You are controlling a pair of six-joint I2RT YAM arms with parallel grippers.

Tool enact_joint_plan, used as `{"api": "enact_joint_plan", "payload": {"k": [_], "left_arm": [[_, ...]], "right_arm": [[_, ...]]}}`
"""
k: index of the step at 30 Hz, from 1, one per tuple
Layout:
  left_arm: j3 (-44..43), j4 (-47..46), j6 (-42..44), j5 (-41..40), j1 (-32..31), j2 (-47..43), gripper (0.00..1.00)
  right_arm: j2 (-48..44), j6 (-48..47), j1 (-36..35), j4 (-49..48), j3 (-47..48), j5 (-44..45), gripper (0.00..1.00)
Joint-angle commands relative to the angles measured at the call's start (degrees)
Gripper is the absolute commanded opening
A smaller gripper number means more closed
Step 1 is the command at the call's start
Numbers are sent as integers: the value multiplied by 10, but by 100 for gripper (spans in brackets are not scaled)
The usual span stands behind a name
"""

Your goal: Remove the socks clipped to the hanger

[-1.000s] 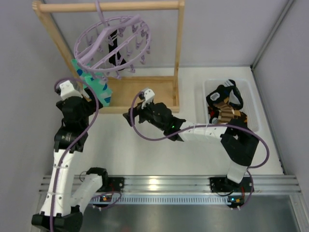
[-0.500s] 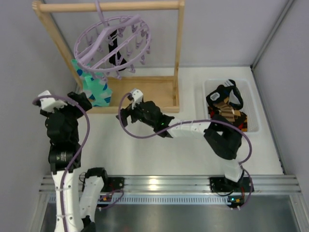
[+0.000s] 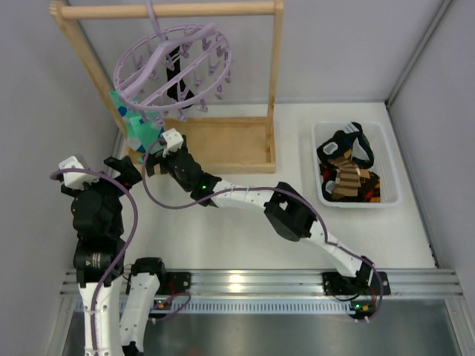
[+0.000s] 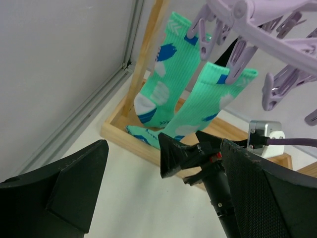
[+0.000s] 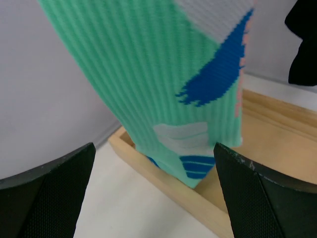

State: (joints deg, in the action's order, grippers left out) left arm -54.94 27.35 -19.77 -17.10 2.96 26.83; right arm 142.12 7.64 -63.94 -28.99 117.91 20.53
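Observation:
The lilac hanger [image 3: 174, 63] hangs by its hook from the wooden rack's top bar. Two teal socks [image 3: 139, 127] with blue and white marks hang clipped at its near-left side, and a black sock [image 3: 178, 83] hangs near its middle. My right gripper [image 3: 151, 160] is open just below the teal socks; in the right wrist view [image 5: 154, 148] one teal sock [image 5: 173, 74] hangs in front of the open jaws without touching them. My left gripper [image 3: 125, 169] is open and empty, left of and below the socks [image 4: 158, 84]. The hanger [image 4: 257, 22] and the right gripper [image 4: 185, 153] also show in the left wrist view.
The wooden rack [image 3: 223, 144] stands at the back left, with its base tray under the socks [image 5: 193, 196]. A white bin [image 3: 387, 144] at the right holds brown striped and black socks. The left wall is close to my left arm.
My left gripper rose and moved a little to the left, and is still moving. My right arm stretched left, bringing its open gripper under the teal socks.

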Motion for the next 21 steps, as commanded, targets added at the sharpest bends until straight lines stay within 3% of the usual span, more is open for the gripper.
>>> {"api": "enact_joint_plan", "payload": {"k": [1, 10, 17, 21], "left_arm": [[18, 9, 4, -35, -16, -13, 99], [43, 7, -9, -80, -56, -51, 98], [67, 7, -21, -64, -71, -63, 99], [70, 7, -22, -57, -84, -73, 98]], "right_arm": [[42, -10, -33, 6, 85, 93, 99], [119, -10, -40, 25, 209, 209, 100], [139, 8, -1, 1, 254, 197, 99], [146, -27, 24, -19, 264, 181, 100]]}}
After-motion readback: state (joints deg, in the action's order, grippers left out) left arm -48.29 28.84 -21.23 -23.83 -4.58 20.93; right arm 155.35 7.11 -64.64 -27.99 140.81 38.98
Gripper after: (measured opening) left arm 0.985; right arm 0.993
